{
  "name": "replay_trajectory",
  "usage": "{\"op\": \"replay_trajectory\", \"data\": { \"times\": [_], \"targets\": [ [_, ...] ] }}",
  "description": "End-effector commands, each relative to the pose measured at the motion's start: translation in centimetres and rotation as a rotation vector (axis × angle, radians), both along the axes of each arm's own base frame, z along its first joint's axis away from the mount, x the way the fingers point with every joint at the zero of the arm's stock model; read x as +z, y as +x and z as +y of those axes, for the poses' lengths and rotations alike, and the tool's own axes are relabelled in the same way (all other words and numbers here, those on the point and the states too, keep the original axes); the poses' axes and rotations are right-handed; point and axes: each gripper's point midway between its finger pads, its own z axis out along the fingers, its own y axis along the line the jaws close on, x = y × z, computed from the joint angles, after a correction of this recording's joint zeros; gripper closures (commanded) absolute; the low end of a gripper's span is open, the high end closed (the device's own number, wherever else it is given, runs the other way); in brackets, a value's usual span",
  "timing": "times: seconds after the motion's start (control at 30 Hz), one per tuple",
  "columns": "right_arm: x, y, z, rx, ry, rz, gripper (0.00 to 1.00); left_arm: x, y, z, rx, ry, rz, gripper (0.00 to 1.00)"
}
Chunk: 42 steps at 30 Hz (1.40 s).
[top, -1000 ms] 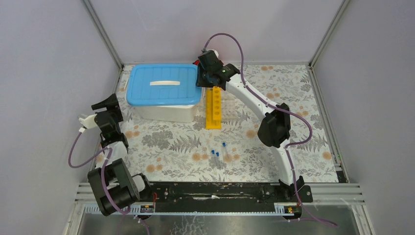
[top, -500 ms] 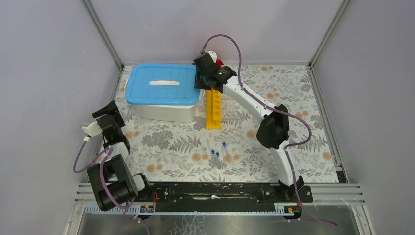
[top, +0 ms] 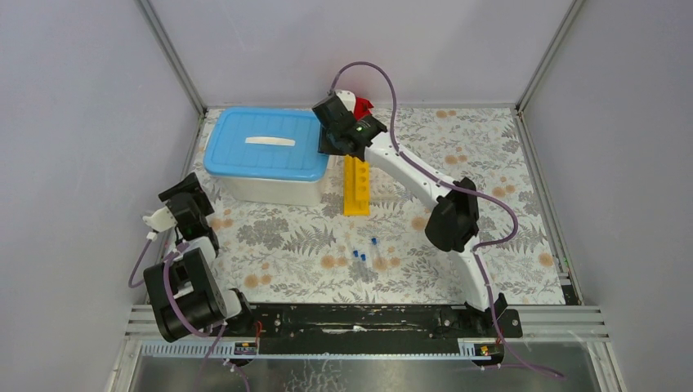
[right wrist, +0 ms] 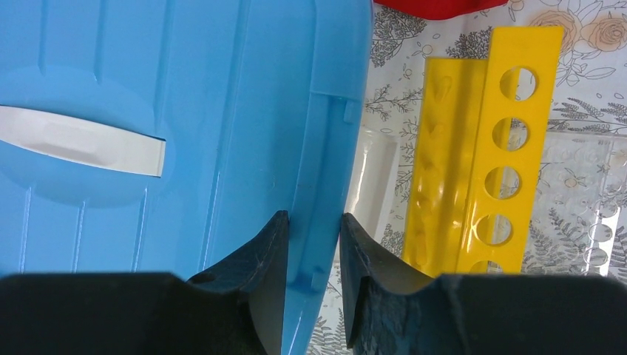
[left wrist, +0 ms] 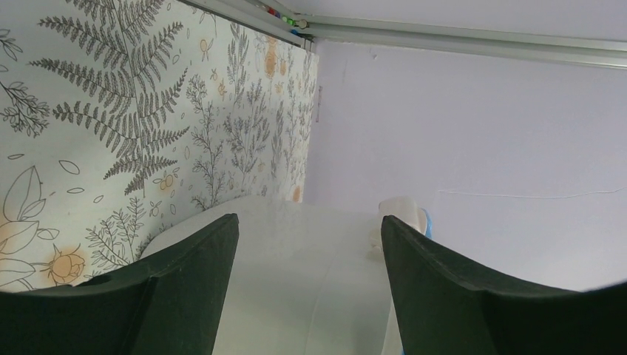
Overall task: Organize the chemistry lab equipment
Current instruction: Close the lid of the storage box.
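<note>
Barely begun; opening the tub [top: 274, 189] seems underway.
Right hand [right wrist: 312, 222] pinches blue lid [top: 245, 159]; left hand [left wrist: 307, 222] gapes empty; tubes [top: 364, 255] lie loose, 6 o'clock of yellow rack [top: 356, 184].

Walls [top: 82, 122]: plain pale lilac, on three sides
Frame [top: 171, 57]: aluminium corner posts
Table [top: 507, 163]: fern-and-flower print cover

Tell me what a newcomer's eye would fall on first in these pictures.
The big blue lid of the white tub at the far left of the table stands out first, with the right gripper pinching its right edge. Next comes the yellow rack just right of the tub, and a few small blue-capped tubes lying loose near the table's middle.
</note>
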Motion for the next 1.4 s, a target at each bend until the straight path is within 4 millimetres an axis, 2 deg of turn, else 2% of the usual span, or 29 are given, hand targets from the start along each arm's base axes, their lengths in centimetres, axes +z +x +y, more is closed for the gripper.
{"op": "replay_trajectory", "data": {
  "times": [0.0, 0.23, 0.4, 0.6, 0.77, 1.0, 1.2, 1.37],
  "targets": [
    [3.4, -1.9, 1.2, 0.025, 0.041, -0.039, 0.93, 1.7, 0.7, 0.1, 0.006, 0.022, -0.066, 0.22],
    [3.3, -2.4, 1.8, 0.029, 0.03, -0.044, 0.9, 1.4, 1.0, 0.0, -0.003, 0.016, -0.065, 0.22],
    [3.0, -2.6, 2.0, 0.033, 0.019, -0.045, 0.77, 1.0, 1.1, -0.1, 0.001, -0.011, -0.082, 0.22],
    [3.8, -2.4, 1.9, 0.035, 0.022, -0.071, 0.61, 1.6, 1.4, -0.2, -0.004, -0.022, -0.114, 0.22],
    [4.5, -2.4, 1.6, 0.033, 0.03, -0.097, 0.53, 1.4, 1.2, -0.2, -0.003, -0.021, -0.111, 0.22],
    [4.2, -2.4, 1.1, 0.022, 0.031, -0.099, 0.5, 1.6, 1.1, -0.3, -0.008, -0.01, -0.113, 0.22],
    [3.8, -1.7, 0.2, 0.009, 0.062, -0.105, 0.5, 2.5, 1.4, -0.4, -0.024, 0.01, -0.137, 0.22],
    [4.6, -0.9, 0.2, 0.018, 0.089, -0.124, 0.5, 2.6, 1.4, -0.5, -0.028, 0.013, -0.141, 0.22]
  ]
}}
